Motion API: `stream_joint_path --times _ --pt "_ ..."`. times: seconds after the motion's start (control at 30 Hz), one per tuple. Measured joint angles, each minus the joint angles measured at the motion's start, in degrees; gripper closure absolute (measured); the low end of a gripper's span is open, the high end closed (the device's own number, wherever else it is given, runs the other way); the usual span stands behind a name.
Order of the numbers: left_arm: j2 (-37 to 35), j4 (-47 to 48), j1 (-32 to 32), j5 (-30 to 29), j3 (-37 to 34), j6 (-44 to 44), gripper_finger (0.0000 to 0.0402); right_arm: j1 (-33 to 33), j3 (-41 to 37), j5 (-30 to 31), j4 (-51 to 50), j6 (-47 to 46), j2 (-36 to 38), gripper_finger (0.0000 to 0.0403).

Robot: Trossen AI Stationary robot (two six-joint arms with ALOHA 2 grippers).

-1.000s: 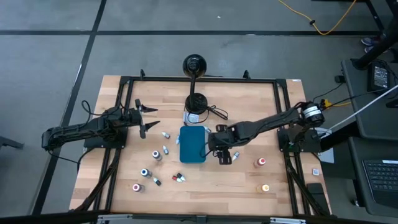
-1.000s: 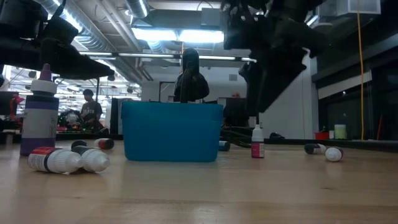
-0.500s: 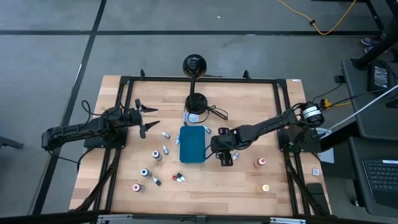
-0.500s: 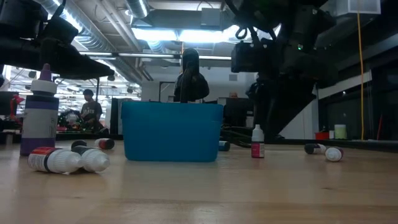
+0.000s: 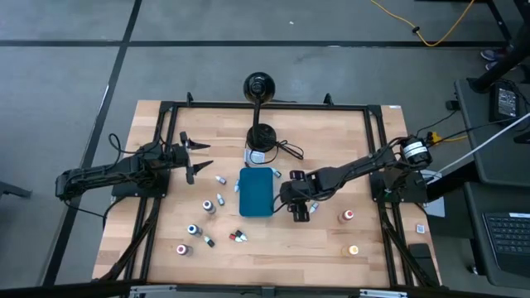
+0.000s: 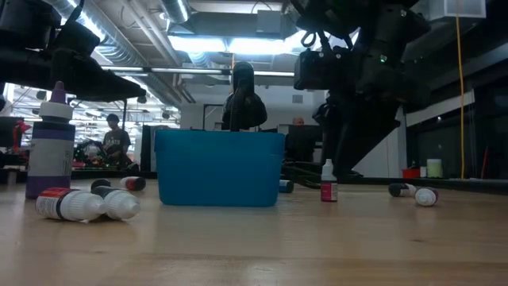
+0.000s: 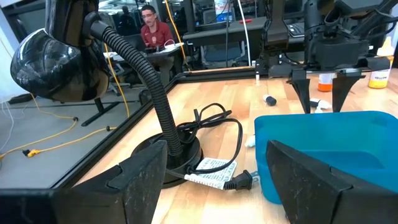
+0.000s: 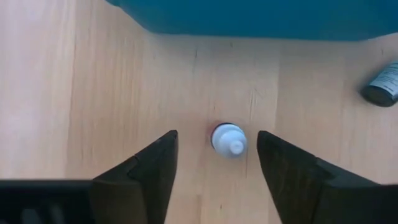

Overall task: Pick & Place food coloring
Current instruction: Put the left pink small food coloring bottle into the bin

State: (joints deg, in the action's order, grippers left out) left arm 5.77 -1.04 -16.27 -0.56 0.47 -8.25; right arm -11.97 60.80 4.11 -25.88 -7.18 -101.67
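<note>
Right wrist view, right end effector (image 8: 214,167) spread above upright bottle (image 8: 228,139), tray (image 8: 261,17) near

Even, diffuse light covers the table (image 5: 331,141) in the high view, with only soft, short shadows. In the low view, bright ceiling lights (image 6: 214,44) at upper centre glare and leave the arms as near-black silhouettes; the nearest wood is blurred. The right wrist view is soft, its fingers (image 8: 140,177) out of focus.
</note>
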Motion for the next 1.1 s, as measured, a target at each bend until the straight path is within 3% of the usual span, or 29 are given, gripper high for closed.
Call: stream_joint_path --times 0.27,0.5,0.77,1.1 --pt "0.0 0.0 0.0 0.0 0.0 0.0 0.0132 0.0 0.0 0.4 -0.1 0.2 -0.1 0.0280" --pt "0.0 0.0 0.0 0.0 0.0 0.0 0.0132 0.0 0.0 0.4 0.7 0.5 -1.0 0.0332" --pt "0.0 0.0 0.0 0.0 0.0 0.0 0.0132 0.0 1.7 0.3 -1.5 0.4 -0.9 0.0331" --pt "0.0 0.0 0.0 0.0 0.0 0.0 0.0132 0.0 16.4 0.7 -19.3 3.3 -0.9 0.0334"
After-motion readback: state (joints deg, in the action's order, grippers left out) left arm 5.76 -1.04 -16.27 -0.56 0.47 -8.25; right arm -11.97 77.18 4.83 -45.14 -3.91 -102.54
